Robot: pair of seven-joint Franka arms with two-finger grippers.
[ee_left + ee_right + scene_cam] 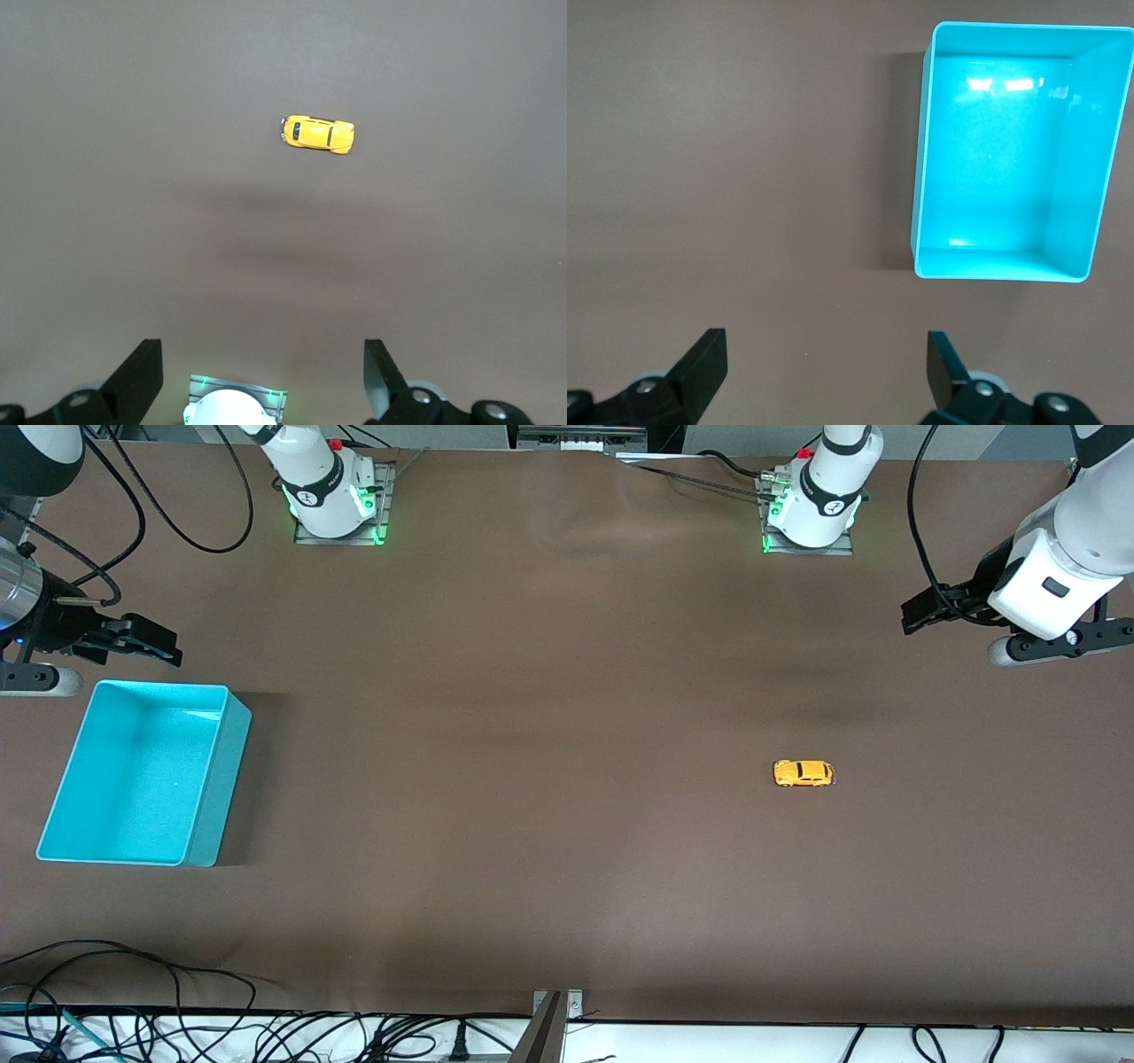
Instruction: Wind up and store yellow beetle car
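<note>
A wide table [567, 691] covered in plain brown cloth carries only two things. No brand name, label or lettering can be read anywhere; each robot base bears a small round mark too tiny to make out.

The yellow beetle car [804, 773] sits on its wheels on the cloth, toward the left arm's end of the table and roughly midway between the edge where the robot bases stand and the edge nearest the front camera. Its long axis runs along the length of the table, parallel to those long edges. Which end is the nose cannot be told for certain. In the left wrist view the yellow beetle car [318, 135] shows a plain yellow roof and dark windows, with nothing touching it.

A turquoise bin [213, 779], open-topped and rectangular, stands near the table's edge at the right arm's end, well apart from the car. The right wrist view looks down into the turquoise bin [1099, 159], where only glare shows on the floor.

The left gripper [912, 615] hangs in the air above the left arm's end of the table, fingers spread wide and holding nothing; the arm is cut off by the picture's edge. The right gripper [164, 646] hangs high above the bin's rim at the side toward the bases, fingers likewise spread and empty, its arm mostly out of frame. The left arm moves slowly; the right is almost still.

Cables crowd the floor beneath the near edge.
</note>
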